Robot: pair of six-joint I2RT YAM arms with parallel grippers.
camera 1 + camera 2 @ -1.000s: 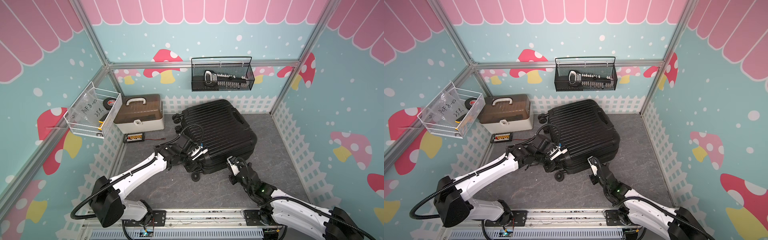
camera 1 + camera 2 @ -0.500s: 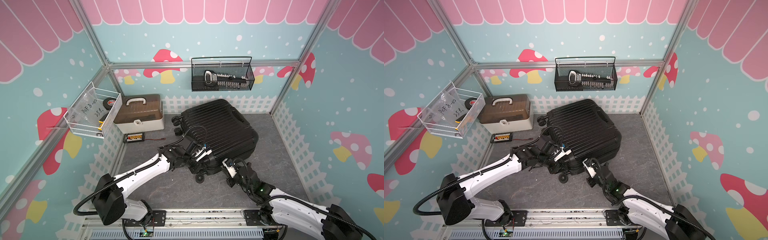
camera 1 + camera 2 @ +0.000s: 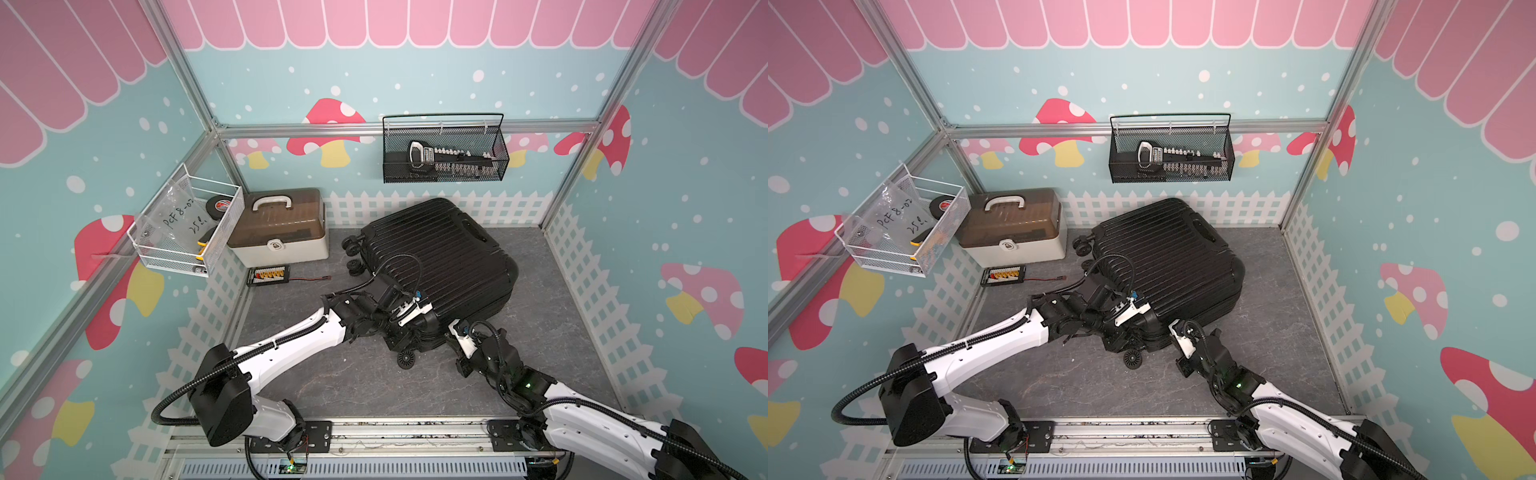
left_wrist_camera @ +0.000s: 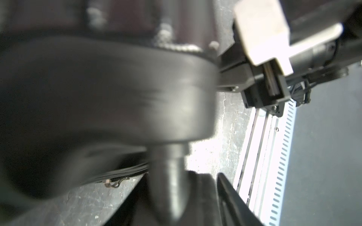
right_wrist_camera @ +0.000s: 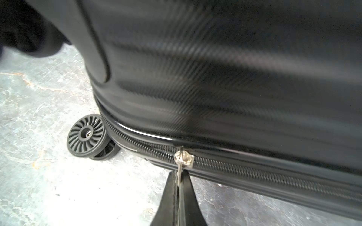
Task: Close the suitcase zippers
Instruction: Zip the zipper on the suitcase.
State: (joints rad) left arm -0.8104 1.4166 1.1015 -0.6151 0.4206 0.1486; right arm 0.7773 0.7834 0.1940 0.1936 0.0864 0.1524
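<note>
The black ribbed suitcase lies flat on the grey floor. Its zippers run along the seam of the near side. My right gripper is shut on the small metal pull hanging from a slider. The track looks closed to the right of that slider but open to its left. My left gripper is at the near-left corner, jaws apart around the stem of a caster. That view is blurred. A caster wheel sticks out below the corner.
A beige toolbox stands at the back left, with a small black board and cable in front of it. A white wire basket hangs on the left wall and a black mesh basket on the back wall. The arms' base rail borders the front.
The right gripper has drawn the pull leftward along the near edge. The suitcase's near corner has shifted right and nearer. The left jaws have widened at that corner.
</note>
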